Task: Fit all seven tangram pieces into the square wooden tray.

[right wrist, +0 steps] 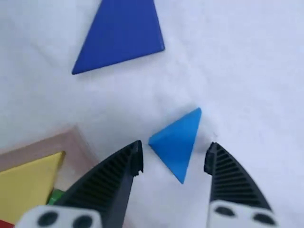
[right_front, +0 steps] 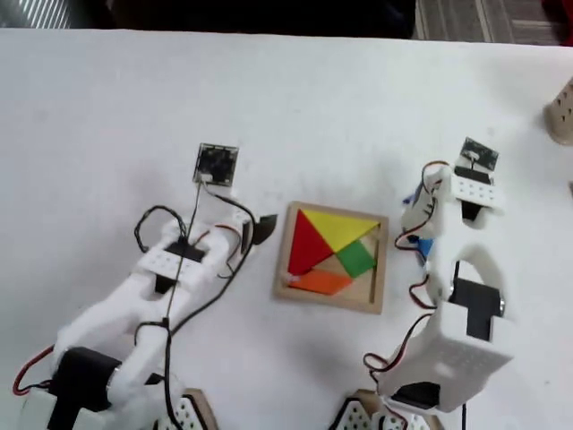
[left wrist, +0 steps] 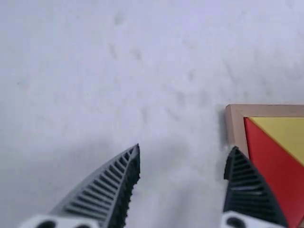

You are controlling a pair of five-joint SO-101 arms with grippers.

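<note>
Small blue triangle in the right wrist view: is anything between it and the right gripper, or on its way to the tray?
Nothing visible. The open right gripper straddles the small blue triangle on bare table; the tray is beside it, and the larger blue triangle lies off that path.

The white tabletop (right_front: 107,107) carries the square wooden tray (right_front: 380,269) near its middle. Beside the tray, two loose pieces lie flat on the bare surface, apart from each other: a large dark blue triangle (right wrist: 121,33) and a small light blue triangle (right wrist: 178,140). A perforated wooden block (right_front: 561,112) sits at the edge.
</note>
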